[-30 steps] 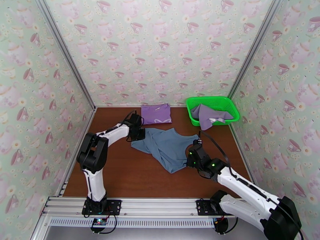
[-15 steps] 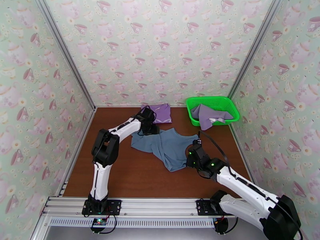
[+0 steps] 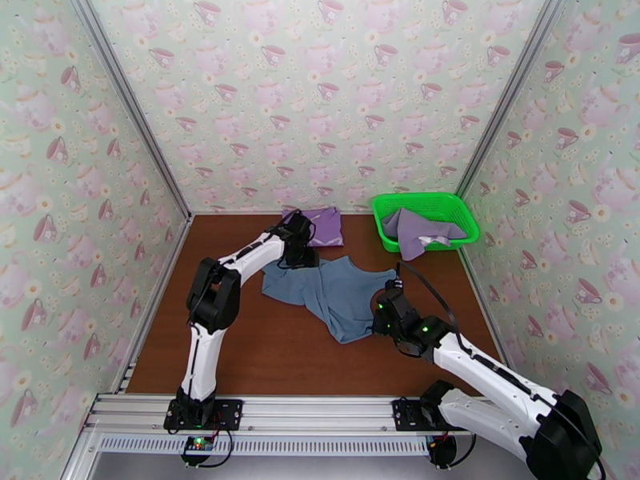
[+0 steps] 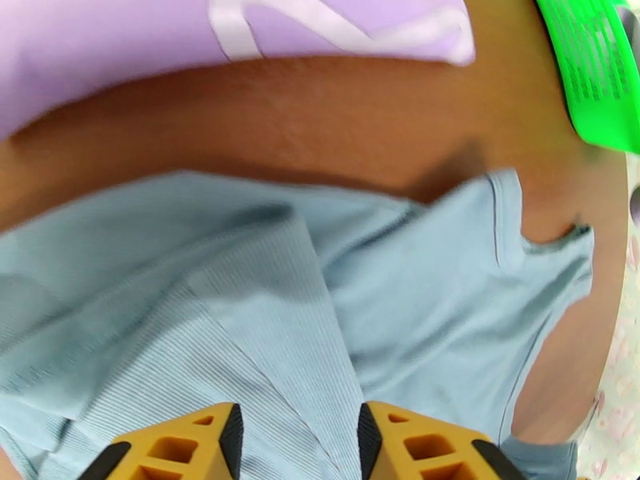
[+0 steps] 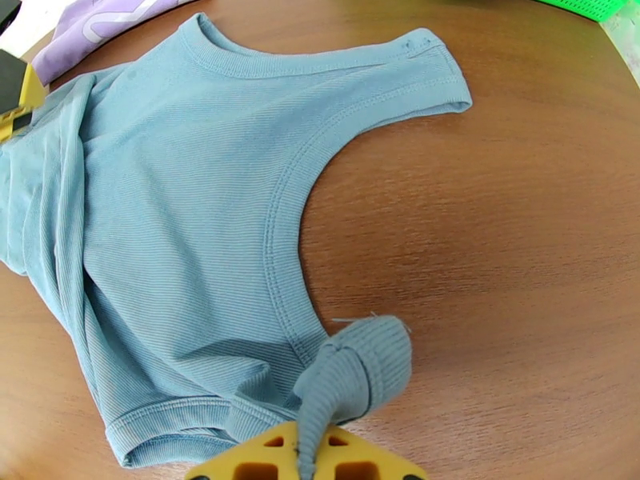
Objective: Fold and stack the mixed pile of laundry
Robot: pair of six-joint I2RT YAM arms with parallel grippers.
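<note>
Two hands are on station over the brown desk (image 3: 240,346). The right hand (image 5: 308,462), nearer the bases, has its fingers together, clamped on a bunched fold of the blue-grey garment (image 5: 184,194). The fold stands up from between the yellow fingertips.

From that hand the garment spreads away and to the left, lying on the desk. It is sleeveless and ribbed, with the neckline and one armhole plainly seen. The side farthest from the right hand is gathered into long creases.

The left hand (image 4: 296,434) sits over that creased side. Its fingers are apart, and ribbed cloth shows in the gap between them. Whether the fingertips touch the cloth cannot be told.

Just beyond the left hand lies the purple shirt (image 4: 120,42), folded flat, its white mark (image 4: 320,26) facing up. A strip of bare desk separates it from the blue-grey garment.

Farther off, to the right of the left hand and beyond the right hand, stands the green mesh basket (image 3: 422,198). The lavender-grey garment (image 3: 416,230) lies inside it, one part hanging over the near rim.
</note>
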